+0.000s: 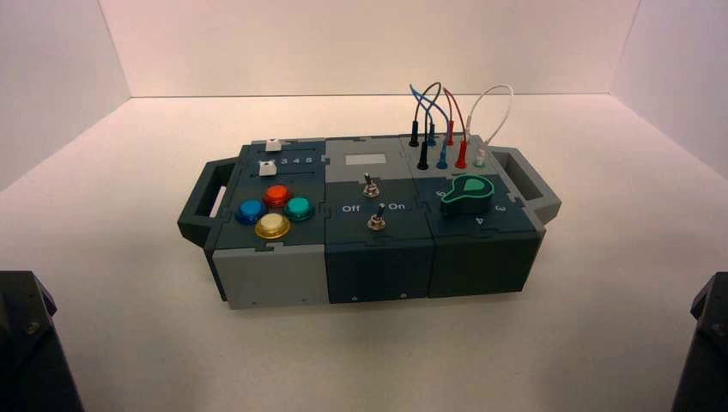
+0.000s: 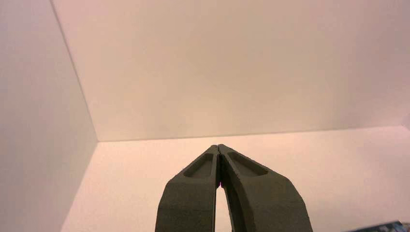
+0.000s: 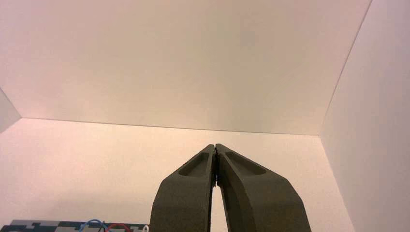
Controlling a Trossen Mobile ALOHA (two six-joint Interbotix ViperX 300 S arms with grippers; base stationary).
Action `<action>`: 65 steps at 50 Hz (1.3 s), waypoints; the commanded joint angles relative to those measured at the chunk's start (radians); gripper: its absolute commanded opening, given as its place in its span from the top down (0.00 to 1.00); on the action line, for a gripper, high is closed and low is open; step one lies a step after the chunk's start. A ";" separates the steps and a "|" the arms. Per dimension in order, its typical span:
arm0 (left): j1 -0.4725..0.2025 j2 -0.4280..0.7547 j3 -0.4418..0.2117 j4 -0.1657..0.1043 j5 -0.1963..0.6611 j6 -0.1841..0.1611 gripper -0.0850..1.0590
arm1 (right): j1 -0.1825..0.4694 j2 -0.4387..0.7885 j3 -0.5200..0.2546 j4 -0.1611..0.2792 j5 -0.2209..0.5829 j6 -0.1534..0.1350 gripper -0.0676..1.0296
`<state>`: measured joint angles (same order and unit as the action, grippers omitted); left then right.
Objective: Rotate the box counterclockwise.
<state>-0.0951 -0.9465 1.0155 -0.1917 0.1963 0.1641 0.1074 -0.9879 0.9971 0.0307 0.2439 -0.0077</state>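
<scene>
The box (image 1: 378, 249) lies in the middle of the white floor in the high view, long side toward me, its right end turned slightly away. It has a handle at each end, coloured round buttons (image 1: 275, 210) at its left, two toggle switches (image 1: 373, 204) in the middle, a green knob (image 1: 468, 193) and looped wires (image 1: 446, 120) at its right. My left gripper (image 2: 219, 146) is shut on nothing, parked at the near left, well short of the box. The right gripper (image 3: 214, 145) is likewise shut and empty at the near right. A strip of the box (image 3: 72, 226) shows in the right wrist view.
White walls (image 1: 369, 43) close the space at the back and on both sides. The left arm's base (image 1: 30, 343) and the right arm's base (image 1: 704, 343) fill the near corners of the high view.
</scene>
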 commanded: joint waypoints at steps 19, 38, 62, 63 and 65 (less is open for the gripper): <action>-0.083 0.146 -0.057 0.002 0.064 0.002 0.95 | 0.210 0.043 -0.031 0.035 0.216 0.021 0.96; -0.083 0.433 -0.163 -0.009 0.117 -0.005 0.95 | 0.356 0.147 -0.038 0.242 0.430 0.029 0.96; -0.146 0.753 -0.307 -0.028 0.184 -0.012 0.95 | 0.522 0.330 0.014 0.382 0.430 0.031 0.96; -0.149 0.761 -0.310 -0.029 0.186 -0.014 0.95 | 0.523 0.330 0.015 0.385 0.430 0.031 0.96; -0.169 0.798 -0.330 -0.034 0.196 -0.014 0.95 | 0.525 0.334 0.029 0.399 0.431 0.029 0.96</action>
<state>-0.2393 -0.1764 0.7348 -0.2194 0.3866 0.1519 0.6213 -0.6565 1.0278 0.4080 0.6780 0.0184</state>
